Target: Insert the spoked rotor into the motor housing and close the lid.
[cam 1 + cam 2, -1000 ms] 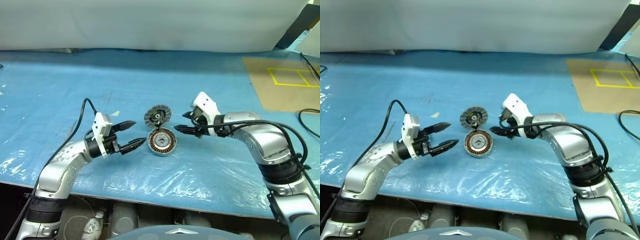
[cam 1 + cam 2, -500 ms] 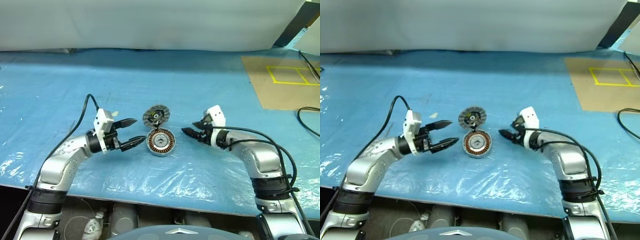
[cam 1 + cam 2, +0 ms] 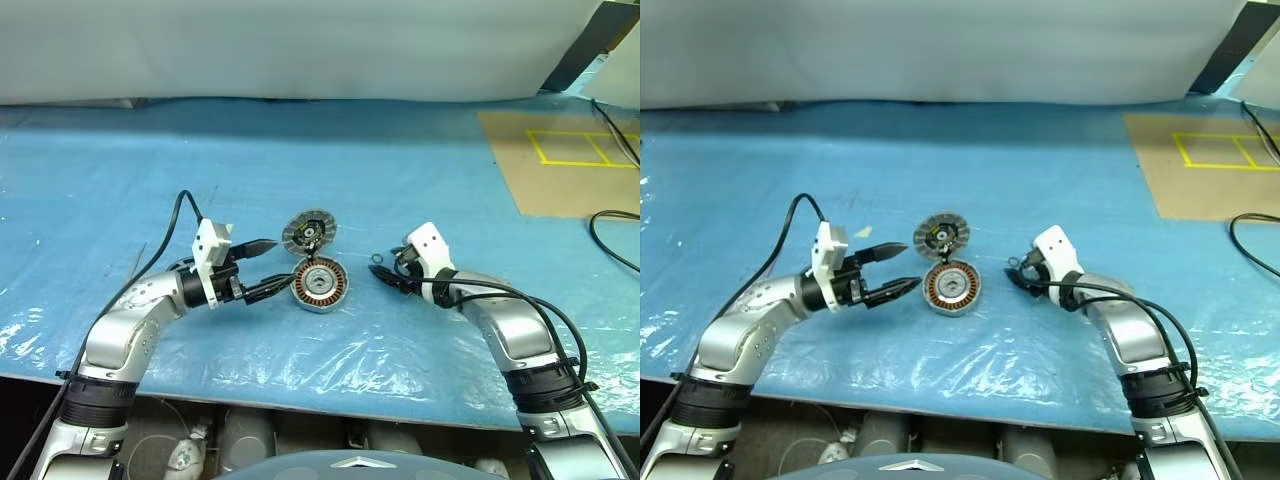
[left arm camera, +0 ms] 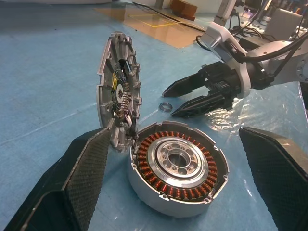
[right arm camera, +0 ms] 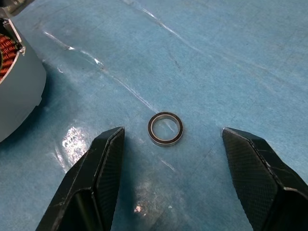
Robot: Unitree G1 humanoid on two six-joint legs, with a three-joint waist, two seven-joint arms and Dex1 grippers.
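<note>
Left hand (image 3: pixel 262 268), fingers apart, sits at nine o'clock of the motor housing (image 3: pixel 320 285); its lid (image 3: pixel 309 230) stands tilted at twelve. Right hand (image 3: pixel 384 277), fingers apart, straddles a small ring (image 5: pixel 165 128) on the blue surface (image 3: pixel 330 170).

Bright even light, plastic-sheet (image 3: pixel 300 350) glare

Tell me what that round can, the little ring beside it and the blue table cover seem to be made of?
The motor housing looks like silvery, matte machined metal, with glossy copper-coloured wire coils inside. The small ring seems to be metal too, dark-edged with a bright rim. The table cover looks like blue fabric under clear, crinkled plastic film that catches glare.
</note>
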